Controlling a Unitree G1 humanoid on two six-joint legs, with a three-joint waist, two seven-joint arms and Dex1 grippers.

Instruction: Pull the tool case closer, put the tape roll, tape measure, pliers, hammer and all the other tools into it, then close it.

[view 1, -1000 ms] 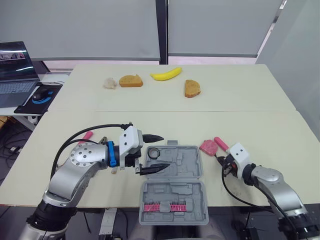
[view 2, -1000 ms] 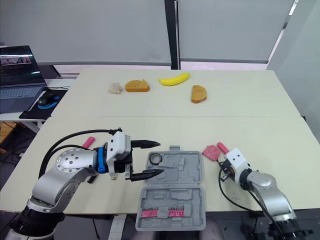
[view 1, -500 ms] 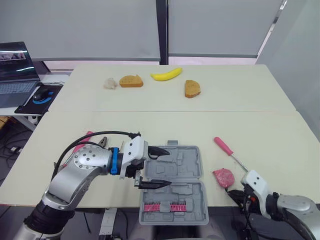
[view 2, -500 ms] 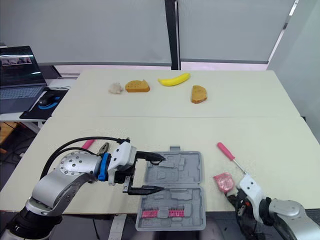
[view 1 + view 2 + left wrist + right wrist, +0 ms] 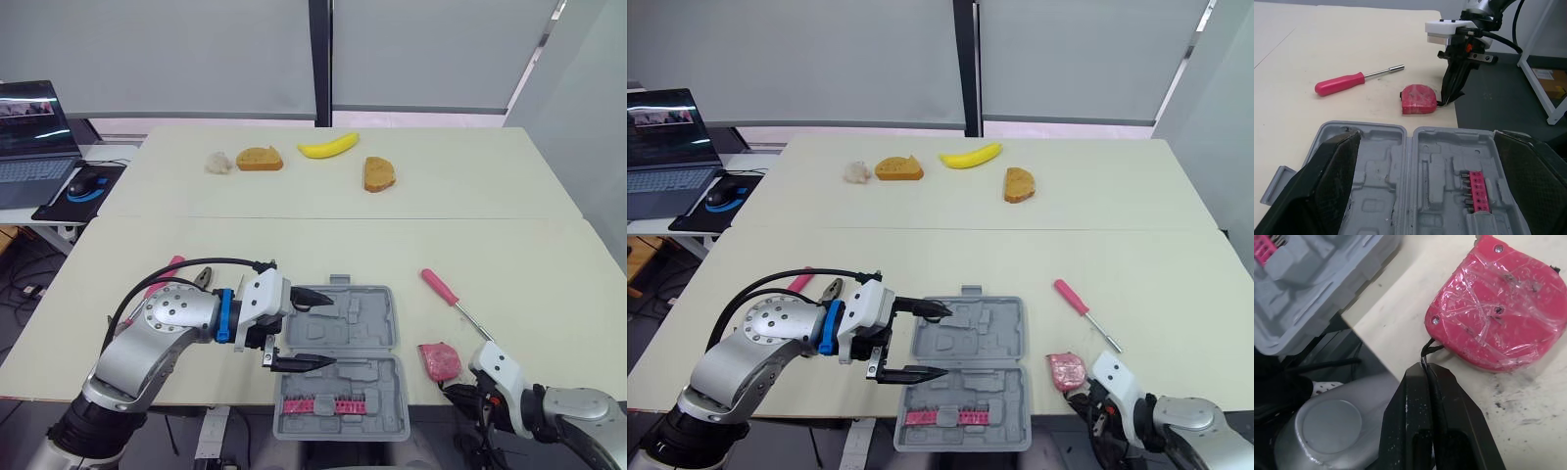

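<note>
The grey tool case [image 5: 338, 338] lies open at the table's near edge, a pink bit strip [image 5: 318, 405] in its nearer half. My left gripper [image 5: 329, 327] hovers open over the case's left side, nothing between its fingers. The pink tape measure [image 5: 440, 360] sits at the near edge right of the case. My right gripper [image 5: 1427, 369] is shut on the tape measure's [image 5: 1503, 323] black strap, from just off the table edge. A pink-handled screwdriver [image 5: 438, 288] lies beyond it. Pliers [image 5: 203, 278] and a pink handle [image 5: 167, 269] lie behind my left arm.
On the far table are a banana [image 5: 328, 146], two bread pieces [image 5: 260, 158] [image 5: 378, 173] and a white lump [image 5: 217, 162]. A laptop [image 5: 34, 127] and mouse [image 5: 78, 186] sit on a side desk at far left.
My right gripper has dragged the tape measure from beside the screwdriver to the table's near edge. My left gripper moved right and nearer over the case. Little has changed in the last half second.
</note>
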